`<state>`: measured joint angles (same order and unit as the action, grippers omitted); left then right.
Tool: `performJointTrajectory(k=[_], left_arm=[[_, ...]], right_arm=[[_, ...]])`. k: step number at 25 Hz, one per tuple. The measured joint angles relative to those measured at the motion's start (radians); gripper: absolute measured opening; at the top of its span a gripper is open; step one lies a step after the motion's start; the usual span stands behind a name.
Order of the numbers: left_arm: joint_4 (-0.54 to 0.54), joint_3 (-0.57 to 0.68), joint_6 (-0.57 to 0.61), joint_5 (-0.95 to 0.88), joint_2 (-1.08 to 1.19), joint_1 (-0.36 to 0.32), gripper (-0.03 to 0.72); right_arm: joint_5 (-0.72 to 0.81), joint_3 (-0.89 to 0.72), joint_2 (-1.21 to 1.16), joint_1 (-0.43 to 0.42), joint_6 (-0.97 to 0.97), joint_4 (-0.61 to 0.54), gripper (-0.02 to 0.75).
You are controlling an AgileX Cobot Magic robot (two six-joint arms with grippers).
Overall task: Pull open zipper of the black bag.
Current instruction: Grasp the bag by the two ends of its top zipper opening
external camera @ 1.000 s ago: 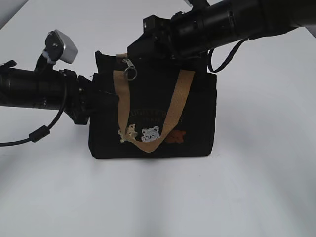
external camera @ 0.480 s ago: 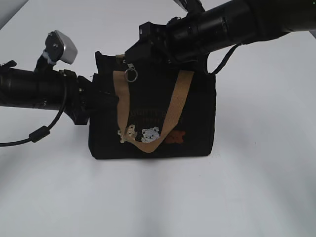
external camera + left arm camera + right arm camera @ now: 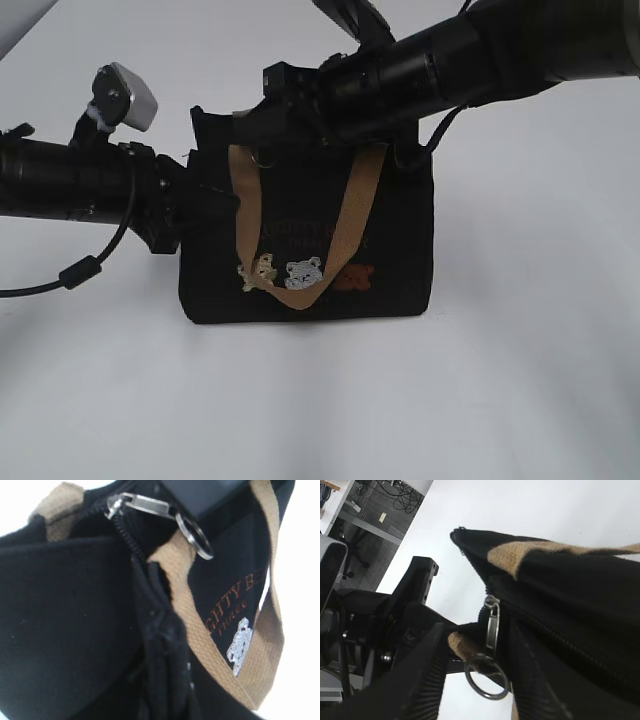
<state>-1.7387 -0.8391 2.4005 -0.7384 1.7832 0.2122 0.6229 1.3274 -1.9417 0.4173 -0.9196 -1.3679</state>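
Right gripper (image 3: pixel 262 122) fingers half spread beside the zipper (image 3: pixel 145 504) pull; a grip is unconfirmed. Left gripper (image 3: pixel 210 200) nearly closed, pinching the left end of the black bag (image 3: pixel 400 250). Advice: seat on the pull, draw along the zip line, keep bag braced.

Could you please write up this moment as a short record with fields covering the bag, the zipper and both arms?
bag: black bag upright on white table
zipper: silver pull and ring at the top's left end
left gripper: clamped on bag's left side
right gripper: at the pull, hold unclear
handle: tan strap hanging down the front
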Motion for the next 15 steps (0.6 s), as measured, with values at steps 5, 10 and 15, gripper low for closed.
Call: performJointTrajectory(k=[5,10,15], left_arm=[[0.001,0.000,0.000,0.005,0.000,0.000,0.067],[0.001,0.000,0.000,0.005,0.000,0.000,0.067],[0.001,0.000,0.000,-0.005,0.000,0.000,0.067]], right_arm=[[-0.009,0.000,-0.009,0.003,0.022,-0.004,0.218],[-0.020,0.000,-0.008,0.007,0.041,-0.006,0.008],[0.035,0.000,0.011,-0.047,0.086,0.047,0.005]])
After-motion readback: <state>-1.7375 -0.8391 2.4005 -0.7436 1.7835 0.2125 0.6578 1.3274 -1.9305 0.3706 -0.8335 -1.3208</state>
